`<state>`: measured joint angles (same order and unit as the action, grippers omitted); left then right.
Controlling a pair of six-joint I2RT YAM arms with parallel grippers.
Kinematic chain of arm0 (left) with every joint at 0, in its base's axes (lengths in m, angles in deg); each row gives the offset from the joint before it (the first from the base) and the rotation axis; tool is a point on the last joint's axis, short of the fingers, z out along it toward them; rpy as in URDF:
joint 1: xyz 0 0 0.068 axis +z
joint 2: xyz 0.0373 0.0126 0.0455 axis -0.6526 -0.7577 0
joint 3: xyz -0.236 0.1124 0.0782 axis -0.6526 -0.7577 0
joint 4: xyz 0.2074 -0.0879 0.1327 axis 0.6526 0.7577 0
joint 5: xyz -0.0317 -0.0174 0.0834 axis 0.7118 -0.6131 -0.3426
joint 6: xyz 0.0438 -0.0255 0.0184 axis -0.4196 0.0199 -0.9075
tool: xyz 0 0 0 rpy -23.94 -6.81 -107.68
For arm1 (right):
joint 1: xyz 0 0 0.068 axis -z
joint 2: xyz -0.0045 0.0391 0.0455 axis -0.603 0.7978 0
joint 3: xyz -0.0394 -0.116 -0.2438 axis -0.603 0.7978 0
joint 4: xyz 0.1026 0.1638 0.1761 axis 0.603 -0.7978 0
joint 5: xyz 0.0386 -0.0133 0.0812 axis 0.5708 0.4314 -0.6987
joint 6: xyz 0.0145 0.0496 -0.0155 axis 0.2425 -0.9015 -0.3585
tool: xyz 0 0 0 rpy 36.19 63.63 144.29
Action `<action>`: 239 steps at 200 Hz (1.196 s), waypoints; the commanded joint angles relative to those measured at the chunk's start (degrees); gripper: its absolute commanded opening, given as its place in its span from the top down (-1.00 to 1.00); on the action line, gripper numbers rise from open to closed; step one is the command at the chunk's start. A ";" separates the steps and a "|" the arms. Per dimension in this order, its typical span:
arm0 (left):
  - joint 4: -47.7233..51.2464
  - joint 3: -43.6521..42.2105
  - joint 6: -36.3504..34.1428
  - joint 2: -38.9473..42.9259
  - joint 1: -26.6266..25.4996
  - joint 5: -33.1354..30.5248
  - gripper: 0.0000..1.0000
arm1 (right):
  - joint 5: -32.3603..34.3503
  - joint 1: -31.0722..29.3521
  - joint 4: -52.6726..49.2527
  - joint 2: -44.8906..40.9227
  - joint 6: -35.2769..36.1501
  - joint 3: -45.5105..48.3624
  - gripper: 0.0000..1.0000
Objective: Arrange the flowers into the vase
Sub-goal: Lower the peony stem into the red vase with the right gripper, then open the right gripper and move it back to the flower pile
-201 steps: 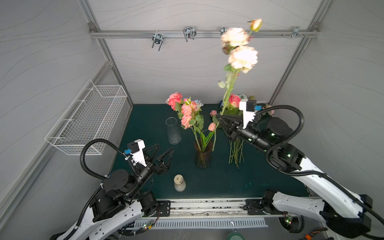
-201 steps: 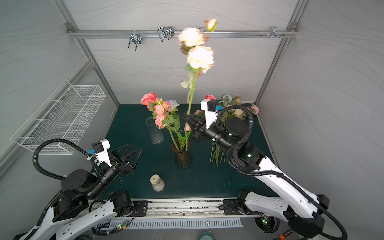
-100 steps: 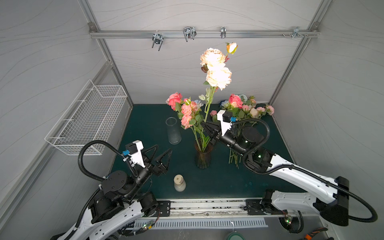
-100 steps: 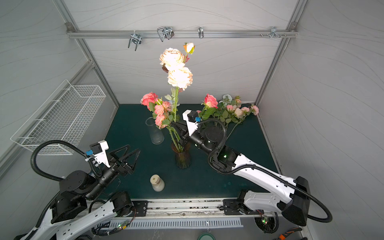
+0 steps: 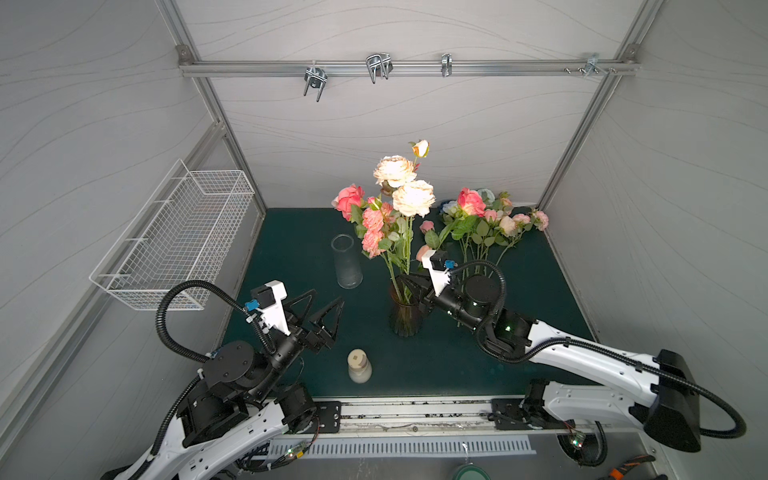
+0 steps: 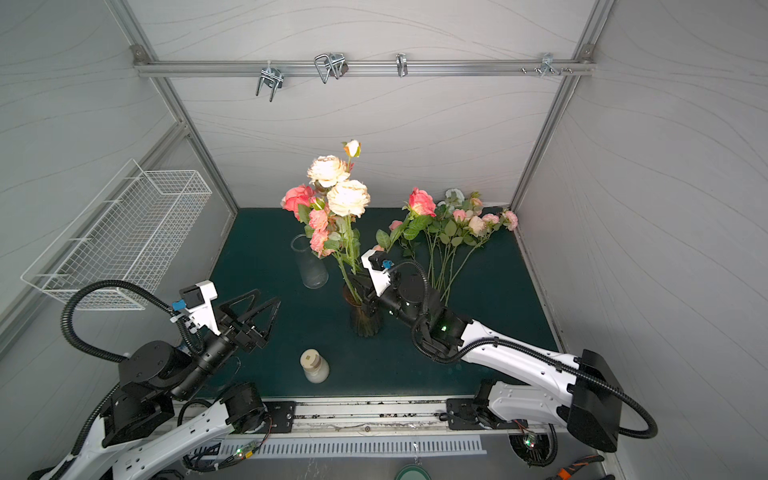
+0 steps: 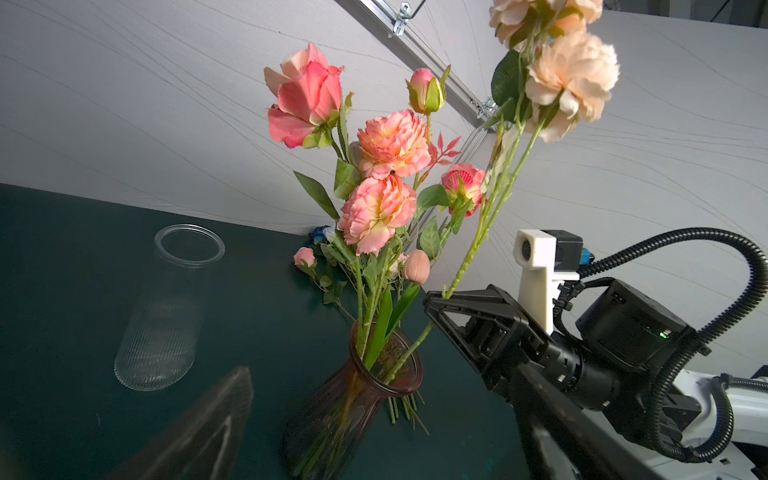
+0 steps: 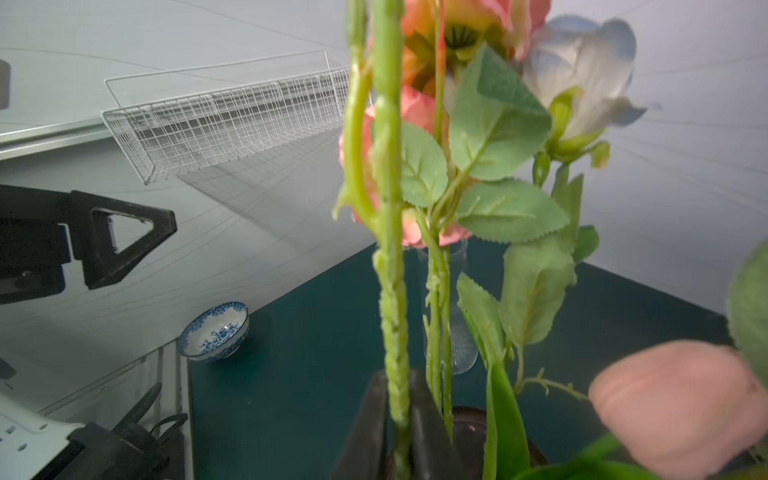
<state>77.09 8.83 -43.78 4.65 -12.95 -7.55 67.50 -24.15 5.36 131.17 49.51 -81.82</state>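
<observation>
A dark glass vase stands mid-table with several pink and coral flowers in it. My right gripper sits just above the vase's mouth. It is shut on the green stem of a tall cream flower stalk, whose lower end reaches into the vase. More flowers lie at the back right. My left gripper hangs open and empty, left of the vase.
A clear ribbed glass vase stands left of the dark one. A small cream bottle sits near the front edge. A white wire basket hangs on the left wall. A blue-patterned bowl rests at the table's edge.
My right gripper has carried the cream flower stalk left and down, from high over the loose flowers to the vase, and its stem end now sits in the vase. The left arm has barely moved.
</observation>
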 commanded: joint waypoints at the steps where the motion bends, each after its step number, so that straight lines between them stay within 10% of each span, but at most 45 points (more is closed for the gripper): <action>1: -1.60 0.97 0.86 0.30 -0.20 -0.98 -0.98 | 1.74 -0.55 -2.83 -3.18 -1.69 1.12 0.37; 56: -1.76 0.78 1.10 -0.10 -0.26 -0.57 -0.98 | 1.83 -1.08 -10.89 -11.28 -4.80 4.33 -0.18; 154: -0.76 0.33 1.08 -0.61 -0.23 -1.24 -0.98 | 13.70 0.63 -38.94 -27.63 -15.87 7.76 -0.25; 239: 0.11 0.18 1.38 -0.24 -0.20 -1.27 -0.99 | -6.91 46.60 -31.56 -1.33 -31.60 5.97 0.07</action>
<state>77.62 8.57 -43.43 4.01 -12.95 -8.08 65.12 15.72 -30.31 122.18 24.61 -73.23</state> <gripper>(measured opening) 0.993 0.472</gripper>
